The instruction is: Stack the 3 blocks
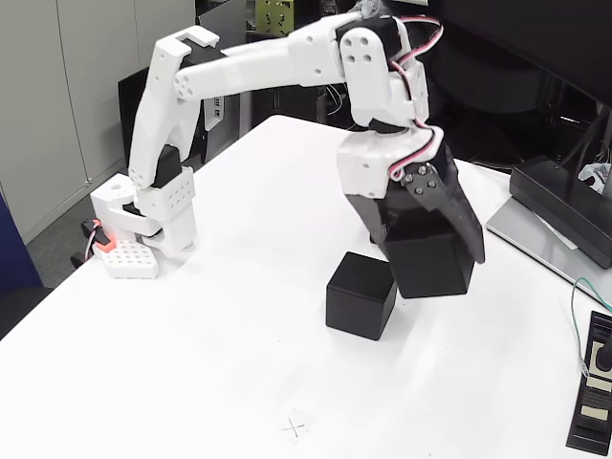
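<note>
Because the stack needs a base, two cubes sit on the table (191,363) — and the gripper (435,253), closed on a third cube (430,263), holds it tilted just right of the nearer one and slightly raised, apparently for carrying over the farther cube's top.

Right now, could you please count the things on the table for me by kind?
Black blocks: 3, two on the table, one in the gripper
Robot arms: 1
Black devices at the right edge: 2
Total: 6
</note>
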### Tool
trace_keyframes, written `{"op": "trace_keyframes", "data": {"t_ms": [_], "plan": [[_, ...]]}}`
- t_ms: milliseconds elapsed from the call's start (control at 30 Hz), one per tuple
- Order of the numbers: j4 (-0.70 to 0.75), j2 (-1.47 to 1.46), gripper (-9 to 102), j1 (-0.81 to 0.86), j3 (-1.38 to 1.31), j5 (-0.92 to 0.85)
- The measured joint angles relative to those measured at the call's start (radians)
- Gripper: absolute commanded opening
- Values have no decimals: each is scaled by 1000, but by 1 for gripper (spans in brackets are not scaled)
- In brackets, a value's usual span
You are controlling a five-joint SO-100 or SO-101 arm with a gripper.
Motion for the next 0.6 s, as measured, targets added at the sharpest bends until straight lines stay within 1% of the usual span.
{"op": "trace_keyframes", "data": {"t_ms": [200,333,600], "plan": [[0,143,-1,-92,40,29],[0,212,-1,-133,150,52],[0,376,-1,-293,337,112]]}}
